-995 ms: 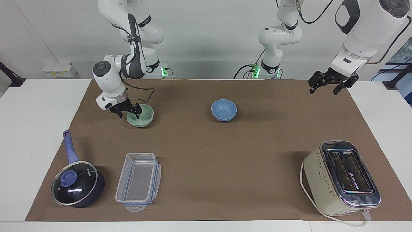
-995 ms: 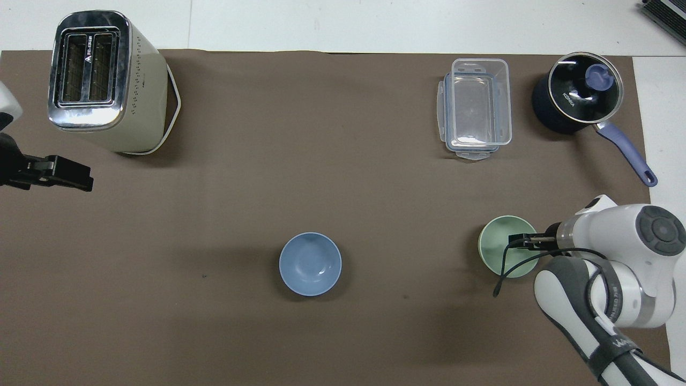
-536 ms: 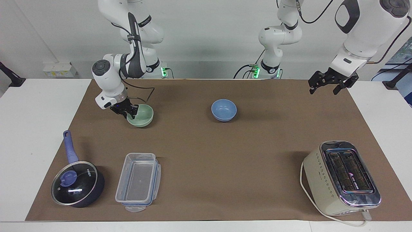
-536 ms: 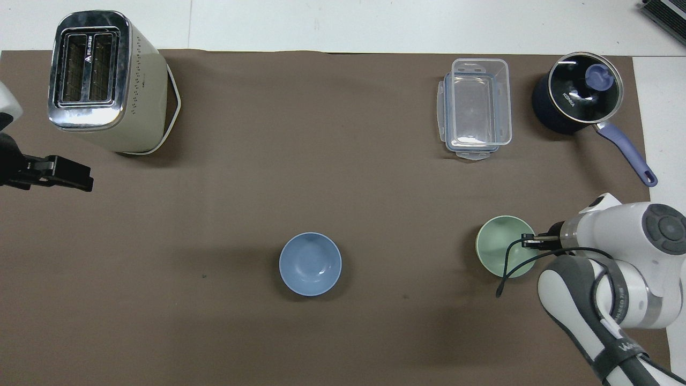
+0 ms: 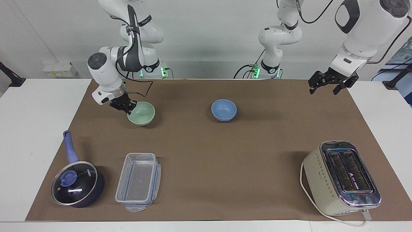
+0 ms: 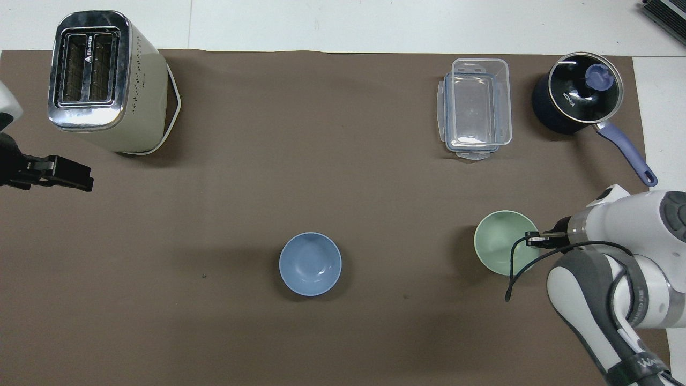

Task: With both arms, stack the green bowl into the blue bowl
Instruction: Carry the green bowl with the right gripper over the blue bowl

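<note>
The pale green bowl (image 5: 144,113) hangs tilted just above the brown mat (image 5: 206,154) toward the right arm's end of the table. My right gripper (image 5: 129,108) is shut on its rim. The bowl (image 6: 499,241) and the right gripper (image 6: 534,239) also show in the overhead view. The blue bowl (image 5: 224,110) sits upright and empty on the mat near the middle (image 6: 310,263). My left gripper (image 5: 324,91) hangs open and empty over the mat's edge at the left arm's end, well away from both bowls (image 6: 79,178).
A cream toaster (image 5: 341,177) stands far from the robots at the left arm's end. A clear plastic container (image 5: 138,182) and a dark lidded pot with a blue handle (image 5: 77,185) lie far from the robots at the right arm's end.
My right gripper has risen with the green bowl in it, lifting the bowl off the mat and shifting it slightly toward the blue bowl. The left arm has not moved.
</note>
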You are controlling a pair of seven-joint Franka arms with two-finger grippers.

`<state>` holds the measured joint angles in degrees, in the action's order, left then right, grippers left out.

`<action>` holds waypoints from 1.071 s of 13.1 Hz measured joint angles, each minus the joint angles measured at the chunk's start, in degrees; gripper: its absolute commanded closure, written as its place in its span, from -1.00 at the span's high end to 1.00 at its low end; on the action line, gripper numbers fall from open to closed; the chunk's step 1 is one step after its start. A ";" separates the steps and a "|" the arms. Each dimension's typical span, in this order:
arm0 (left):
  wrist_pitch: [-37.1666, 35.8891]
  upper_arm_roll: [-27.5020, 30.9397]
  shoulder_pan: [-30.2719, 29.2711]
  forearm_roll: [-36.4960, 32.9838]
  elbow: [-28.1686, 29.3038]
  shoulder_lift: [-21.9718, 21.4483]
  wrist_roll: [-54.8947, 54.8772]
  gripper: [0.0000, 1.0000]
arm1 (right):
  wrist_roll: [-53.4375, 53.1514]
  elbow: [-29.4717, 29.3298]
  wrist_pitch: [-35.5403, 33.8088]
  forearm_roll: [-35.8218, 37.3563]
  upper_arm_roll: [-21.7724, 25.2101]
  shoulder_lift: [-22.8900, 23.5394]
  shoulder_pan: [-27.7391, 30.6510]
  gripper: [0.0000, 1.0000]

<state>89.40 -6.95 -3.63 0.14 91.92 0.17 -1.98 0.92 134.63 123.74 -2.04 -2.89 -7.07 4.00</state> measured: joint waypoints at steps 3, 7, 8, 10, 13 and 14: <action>0.00 0.00 0.00 0.00 0.00 0.00 0.00 1.00 | 0.01 -3.69 -4.55 -4.91 -0.35 -0.84 -5.92 -1.00; 0.00 0.00 0.00 0.00 0.00 0.00 0.00 1.00 | -9.88 -7.88 -5.13 -8.01 -0.57 -0.50 -16.57 -1.00; -0.01 0.00 0.00 0.00 0.00 0.00 0.00 1.00 | -14.35 -9.63 -5.12 -8.02 -0.68 0.06 -20.19 -1.00; -0.01 0.00 0.00 0.00 0.00 0.00 0.00 1.00 | -21.01 -12.65 -4.78 -8.01 -0.85 1.88 -26.43 -1.00; -0.02 0.00 0.00 0.00 0.00 0.00 0.00 1.00 | -24.94 -13.79 -2.17 -7.99 -0.87 4.16 -31.48 -1.00; -0.02 0.00 0.00 0.00 0.00 0.00 0.00 1.00 | -26.31 -13.80 -0.42 -7.93 -0.85 5.14 -32.94 -1.00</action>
<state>89.38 -6.95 -3.63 0.14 91.92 0.17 -1.98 -25.39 120.83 123.33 -9.97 -3.74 -1.93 -28.94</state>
